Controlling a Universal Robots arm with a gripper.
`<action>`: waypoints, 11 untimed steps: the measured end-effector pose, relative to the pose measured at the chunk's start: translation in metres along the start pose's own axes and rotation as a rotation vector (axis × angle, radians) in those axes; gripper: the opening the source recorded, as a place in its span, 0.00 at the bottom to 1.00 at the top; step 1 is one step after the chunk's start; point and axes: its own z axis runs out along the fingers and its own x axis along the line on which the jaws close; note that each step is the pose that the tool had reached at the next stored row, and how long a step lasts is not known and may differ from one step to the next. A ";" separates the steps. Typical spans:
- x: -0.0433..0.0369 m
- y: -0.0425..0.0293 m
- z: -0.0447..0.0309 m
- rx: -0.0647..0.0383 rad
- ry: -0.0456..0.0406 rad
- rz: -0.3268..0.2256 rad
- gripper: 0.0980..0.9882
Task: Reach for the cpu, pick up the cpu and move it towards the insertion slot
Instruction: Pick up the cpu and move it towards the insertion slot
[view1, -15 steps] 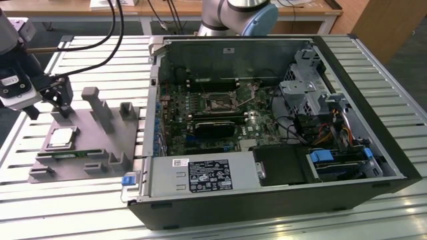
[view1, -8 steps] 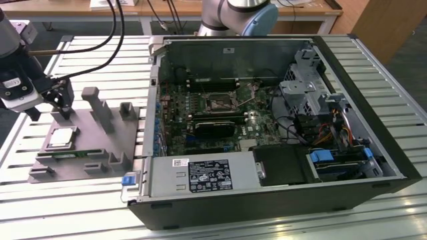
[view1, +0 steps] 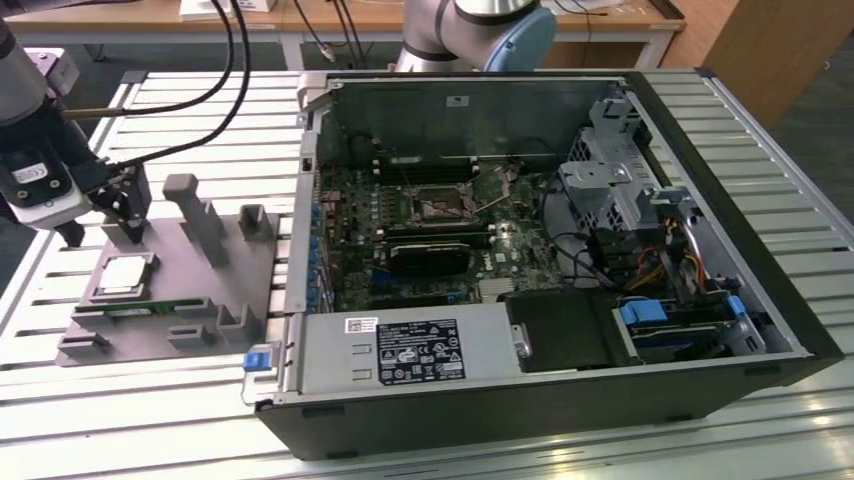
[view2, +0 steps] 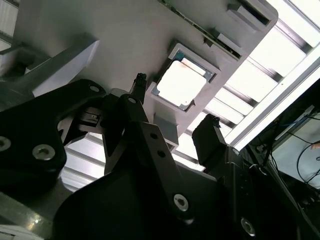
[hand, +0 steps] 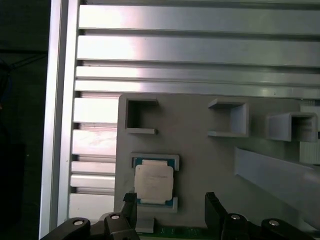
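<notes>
My claw (hand: 170, 197) hangs over the grey tray (view1: 200, 300) with its two fingers (view2: 212, 122) spread apart and nothing between them, the gap looking a little wider than the cpu (hand: 154, 182). The cpu lies flat in a shallow square pocket of that tray. In the first wrist view it sits just ahead of my fingertips and nearer one finger than the other, not touched by either. The tray rests on the slatted metal surface (view1: 160, 420) at the exterior view's left of the open computer case (view1: 747, 250). The insertion slot (view1: 438, 208) is on the board inside that case, well apart from the chip. I judge the cpu light, thin and quite stiff, with a smooth metal lid that would slip under a careless pinch and an underside I would not want scraped. The hold I favour is on two opposite edges of the blue-green rim, squeezed gently and kept level, since the pocket walls leave my fingers little room.
</notes>
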 end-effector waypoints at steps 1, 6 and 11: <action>0.0000 -0.0002 0.0016 0.000 0.0000 0.000 0.62; 0.0023 -0.0011 0.0090 0.000 0.0002 0.000 0.62; 0.0062 -0.0018 0.0157 0.000 -0.0002 0.000 0.62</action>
